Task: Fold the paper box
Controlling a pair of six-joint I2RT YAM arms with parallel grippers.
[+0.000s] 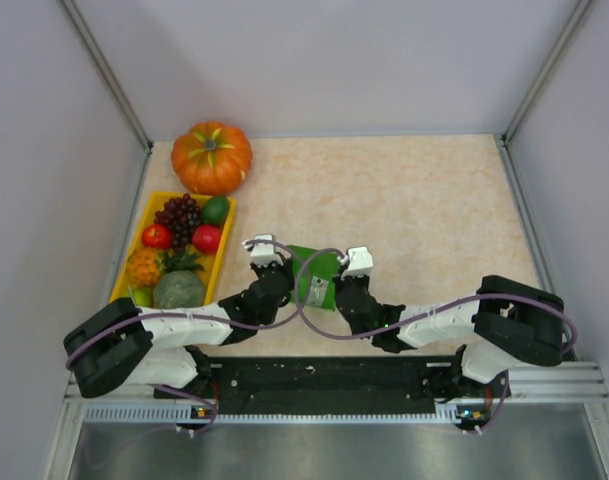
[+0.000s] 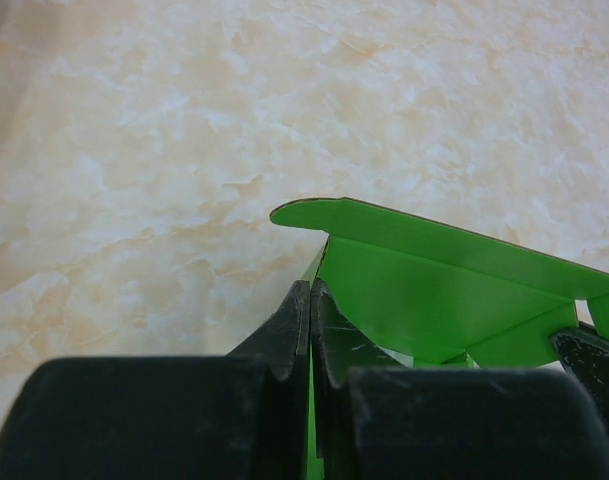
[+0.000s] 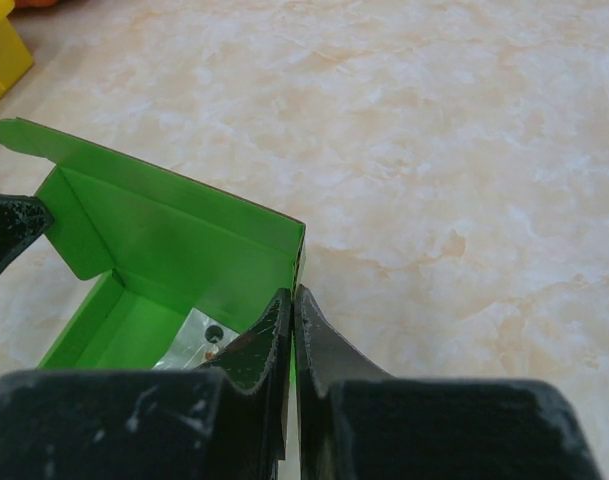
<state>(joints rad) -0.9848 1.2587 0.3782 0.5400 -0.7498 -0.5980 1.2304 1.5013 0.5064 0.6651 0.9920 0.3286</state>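
Observation:
The paper box (image 1: 315, 277) is bright green card, partly folded into an open tray, near the table's front middle between my two grippers. My left gripper (image 1: 281, 278) is shut on its left wall; in the left wrist view the gripper (image 2: 311, 292) pinches the card edge, and the green flap (image 2: 434, 270) spreads to the right. My right gripper (image 1: 338, 290) is shut on its right wall; in the right wrist view the gripper (image 3: 291, 297) clamps the wall edge, with the box's open inside (image 3: 154, 270) to the left.
An orange pumpkin (image 1: 212, 156) stands at the back left. A yellow tray (image 1: 142, 233) with fruit lies along the left side, its corner showing in the right wrist view (image 3: 2, 50). Beige marble tabletop (image 1: 414, 210) stretches behind and right. Grey walls enclose the table.

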